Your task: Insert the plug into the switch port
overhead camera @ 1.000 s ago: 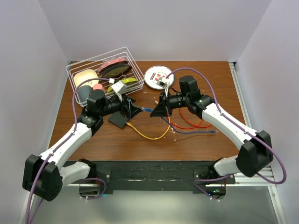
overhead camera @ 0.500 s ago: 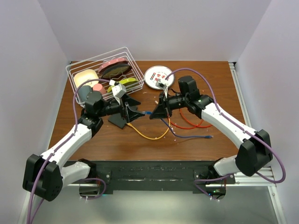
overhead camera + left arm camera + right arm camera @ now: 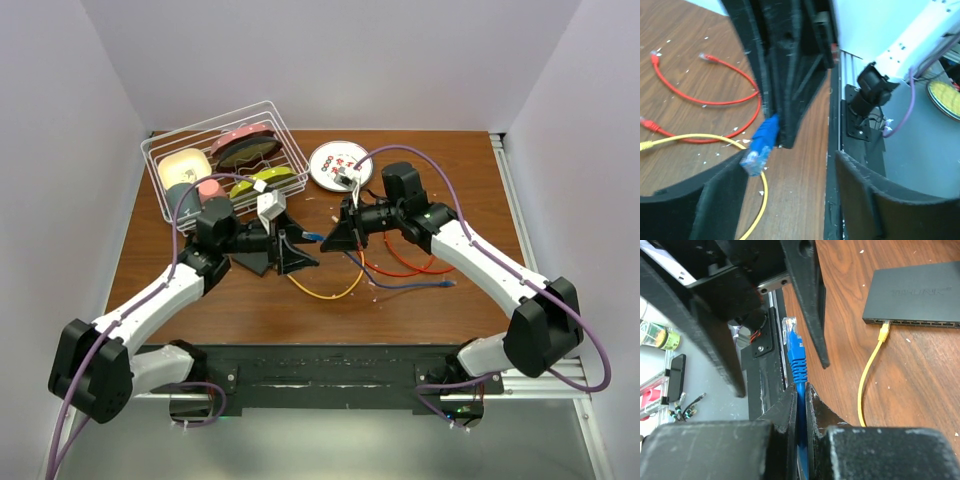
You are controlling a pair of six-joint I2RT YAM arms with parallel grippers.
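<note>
Right fingers (image 3: pixel 336 236) pinching blue plug (image 3: pixel 313 237), left fingers (image 3: pixel 297 263) spread beside it, switch (image 3: pixel 250 263) on wooden table (image 3: pixel 450 200)

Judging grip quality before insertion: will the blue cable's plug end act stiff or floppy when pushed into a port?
Probably fairly stiff: the right gripper pinches the blue cable just behind its ribbed boot, leaving a short stub. The plug may skew if it meets the switch off-axis, since the grip is narrow.

The plug (image 3: pixel 794 347) is bright blue, the switch (image 3: pixel 920 295) matte black — a yellow cable (image 3: pixel 867 377), a red cable (image 3: pixel 705 104), a brown wood-grain table (image 3: pixel 920 370) flecked white.
</note>
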